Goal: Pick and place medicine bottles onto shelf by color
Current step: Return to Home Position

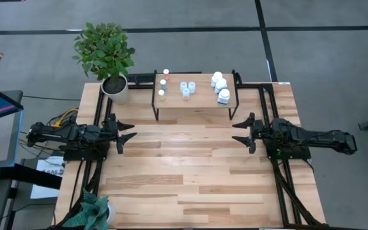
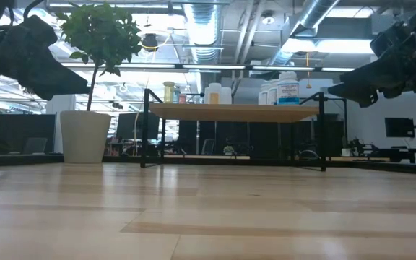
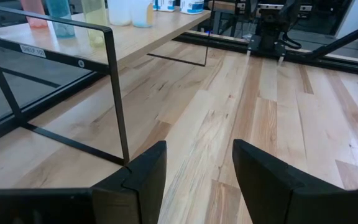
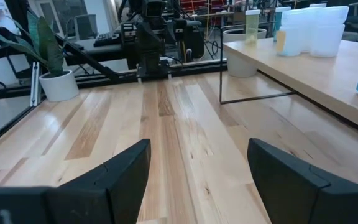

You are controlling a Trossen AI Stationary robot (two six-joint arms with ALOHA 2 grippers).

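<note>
The medicine bottles stand on the shelf [image 1: 195, 106], a low rack with a light wood top and black legs at the table's far middle. Three thin coloured vials with white caps [image 1: 163, 84] stand at its left end, three light-blue-capped ones [image 1: 186, 88] in the middle, three stubby white ones [image 1: 220, 87] at the right. My left gripper [image 1: 130, 131] hovers open at the table's left, level, pointing right. My right gripper [image 1: 237, 131] hovers open at the right, pointing left. Neither has anything between its fingers.
A white pot with a leafy plant [image 1: 115, 88] stands at the far left corner beside the shelf. Another potted plant [image 1: 94, 211] sits at the near left corner. Bare wooden tabletop [image 1: 184, 172] stretches between the arms and toward the near edge.
</note>
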